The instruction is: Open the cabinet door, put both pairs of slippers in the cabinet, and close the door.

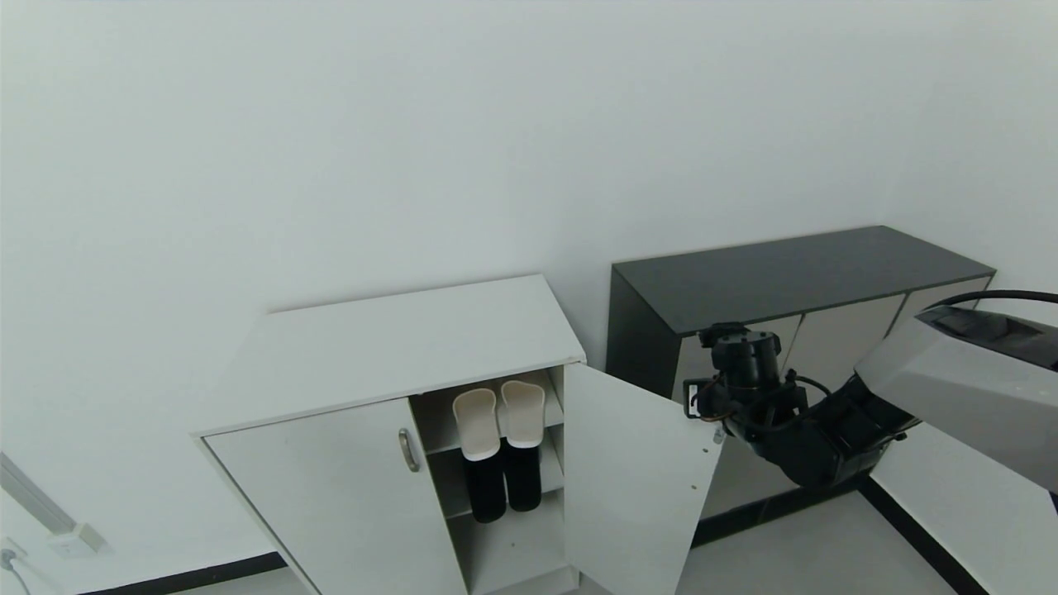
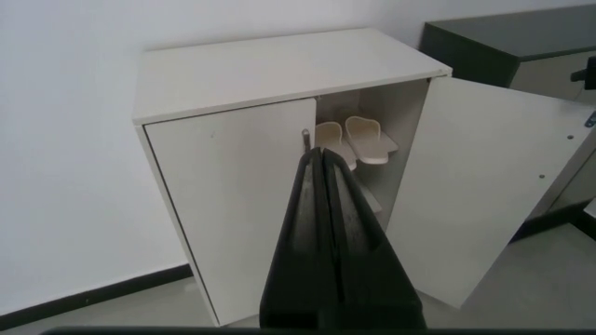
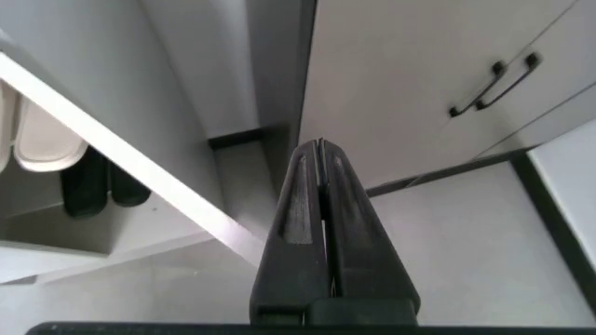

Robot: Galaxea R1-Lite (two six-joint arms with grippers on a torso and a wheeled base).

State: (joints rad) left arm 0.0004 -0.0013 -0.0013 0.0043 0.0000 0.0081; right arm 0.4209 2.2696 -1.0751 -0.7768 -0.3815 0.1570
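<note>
Standing open, the white cabinet's point(image 1: 397, 339) right door point(image 1: 636, 471) exposes white slippers point(image 1: 500, 417) above black slippers point(image 1: 504, 487). The right gripper point(image 3: 321, 147), fingers pressed together, sits at the door's outer edge, possibly touching. The left gripper point(image 2: 318, 156) is likewise closed and empty.

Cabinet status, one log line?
right door open | white slippers, black slippers shelved | right gripper by door edge, fingers shut | left gripper fingers shut

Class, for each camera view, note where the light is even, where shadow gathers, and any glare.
Head view: the wall is evenly lit, without glare; shadow gathers inside the cabinet, around the black slippers below the white slippers. Left wrist view: soft, even light on the cabinet top, shade within. Right wrist view: the cabinet's inside is shaded around the black slippers.
</note>
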